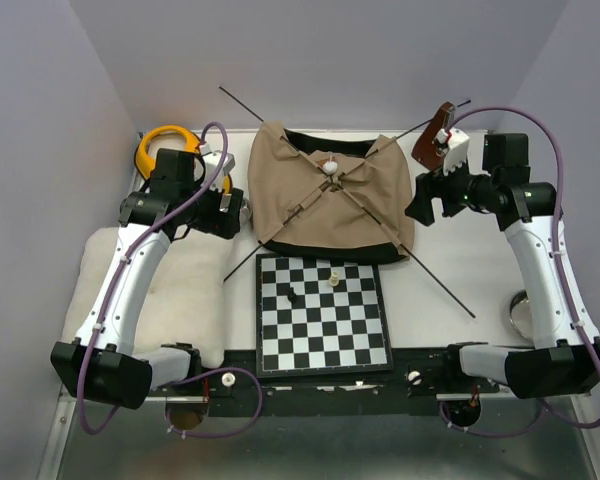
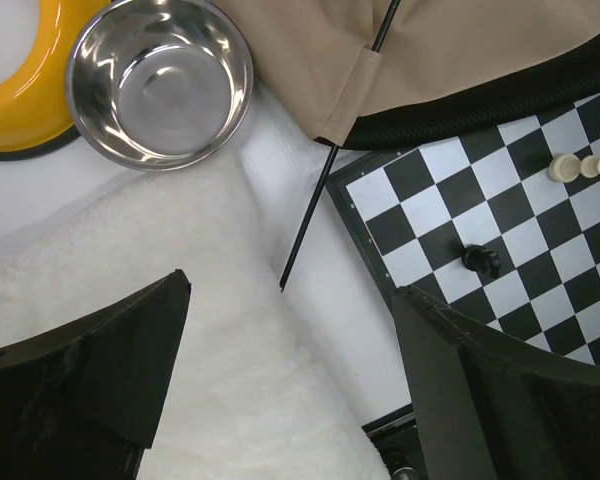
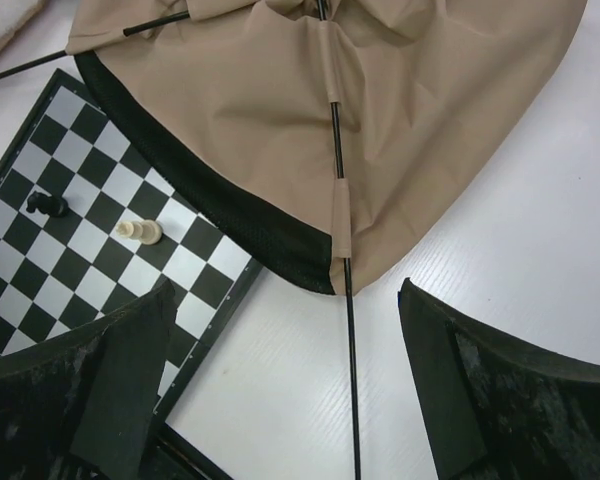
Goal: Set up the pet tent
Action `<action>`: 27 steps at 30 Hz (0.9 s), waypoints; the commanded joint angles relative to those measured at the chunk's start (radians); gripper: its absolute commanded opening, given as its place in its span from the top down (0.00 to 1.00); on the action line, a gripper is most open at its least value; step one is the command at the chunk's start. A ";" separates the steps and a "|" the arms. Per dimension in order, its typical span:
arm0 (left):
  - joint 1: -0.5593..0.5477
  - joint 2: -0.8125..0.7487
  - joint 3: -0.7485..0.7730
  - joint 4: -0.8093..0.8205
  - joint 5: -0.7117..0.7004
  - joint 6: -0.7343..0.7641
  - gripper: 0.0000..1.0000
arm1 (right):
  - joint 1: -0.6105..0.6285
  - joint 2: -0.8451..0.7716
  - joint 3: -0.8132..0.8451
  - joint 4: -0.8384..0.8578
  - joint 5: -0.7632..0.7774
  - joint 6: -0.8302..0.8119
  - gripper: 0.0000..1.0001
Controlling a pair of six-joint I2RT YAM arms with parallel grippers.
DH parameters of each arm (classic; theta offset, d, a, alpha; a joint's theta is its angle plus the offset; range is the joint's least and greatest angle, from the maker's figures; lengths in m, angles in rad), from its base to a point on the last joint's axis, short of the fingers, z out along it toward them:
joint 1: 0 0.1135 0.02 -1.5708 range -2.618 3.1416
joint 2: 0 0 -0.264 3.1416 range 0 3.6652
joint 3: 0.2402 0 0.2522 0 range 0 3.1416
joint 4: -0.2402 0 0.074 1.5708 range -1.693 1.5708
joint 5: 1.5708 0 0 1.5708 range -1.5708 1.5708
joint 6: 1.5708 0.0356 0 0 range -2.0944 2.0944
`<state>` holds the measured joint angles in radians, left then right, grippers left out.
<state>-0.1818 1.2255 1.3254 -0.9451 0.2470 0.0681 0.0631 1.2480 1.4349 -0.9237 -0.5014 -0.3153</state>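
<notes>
tent flat on the table, both jaws wide and empty

by the table's near edge the chessboard is overlapped by the near hem of the tent, which is laid flat mid-table with its poles crossed on top. the left gripper is held above the left pole tip, the right gripper above the right pole by the hem. each pole is best pinched near its sleeve, and both ends drawn inward together.
</notes>
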 commanded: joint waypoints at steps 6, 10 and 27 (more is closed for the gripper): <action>-0.059 0.012 -0.061 -0.078 0.041 0.212 0.01 | -0.006 0.060 0.027 -0.063 0.008 -0.039 0.00; -0.103 0.029 -0.150 -0.067 0.038 0.286 0.01 | -0.006 0.102 0.033 -0.073 0.001 -0.048 0.00; -0.151 0.296 -0.253 0.048 0.080 0.409 0.13 | -0.006 0.361 0.098 -0.060 0.009 -0.039 0.00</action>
<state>-0.3290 1.4830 1.0763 -0.9413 0.3000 0.4297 0.0631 1.5715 1.4975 -0.9752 -0.4957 -0.3504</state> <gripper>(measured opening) 0.885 0.998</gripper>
